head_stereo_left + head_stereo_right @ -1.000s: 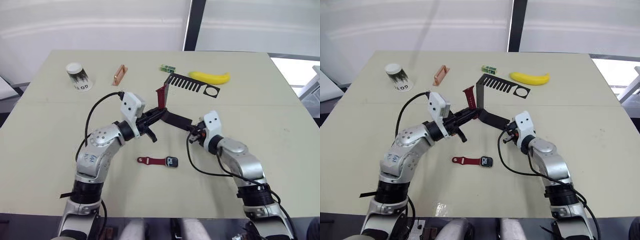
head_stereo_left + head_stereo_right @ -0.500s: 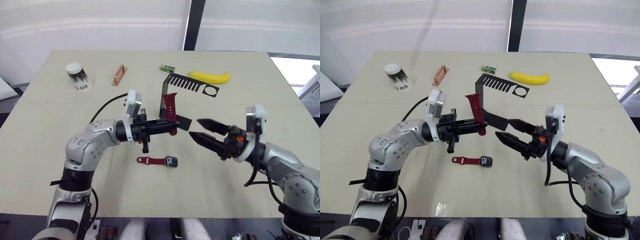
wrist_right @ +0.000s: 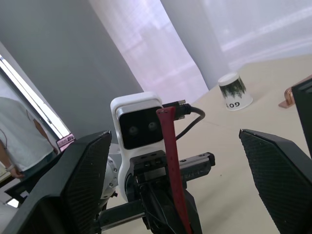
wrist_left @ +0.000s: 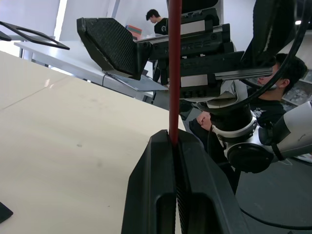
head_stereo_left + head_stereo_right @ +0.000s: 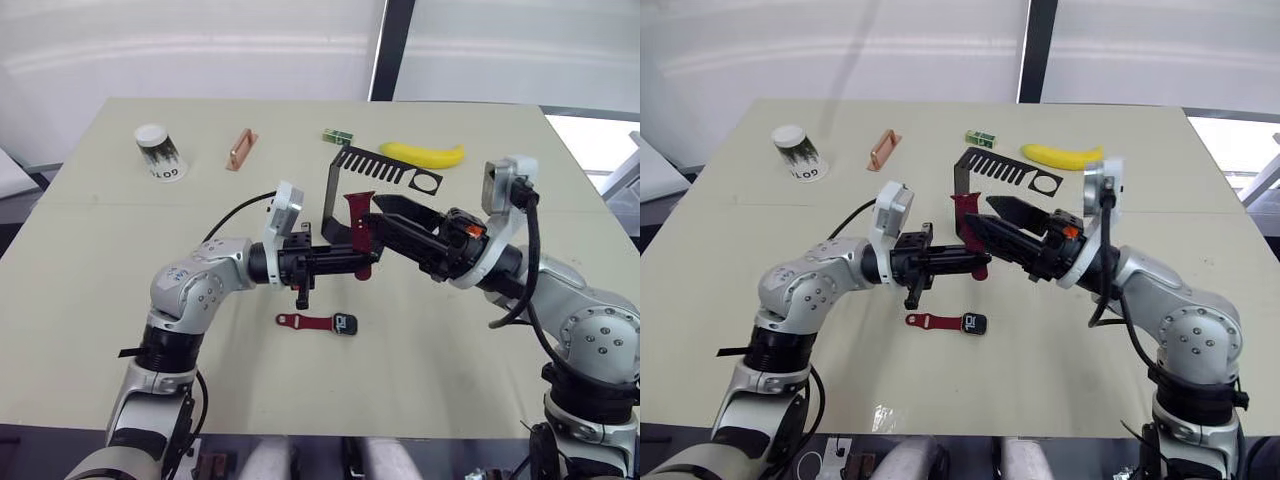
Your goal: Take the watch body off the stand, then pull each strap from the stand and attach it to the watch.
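Holding the loose maroon strap [image 5: 359, 222] upright in mid-air, your left gripper [image 5: 366, 259] has its black fingers pressed together on the band's lower end. Your right gripper [image 5: 385, 218] faces it with fingers spread wide, just right of the band. The rounded-square watch body [image 5: 345, 324], with the other maroon strap [image 5: 303, 321] joined to it, lies on the beige table [image 5: 90, 280] nearer you; the black sheet-metal stand [image 5: 385, 170] sits beyond. Keep the band vertical and steady, centre the spread fingers around its upper half, then close gently so it does not twist or slip.
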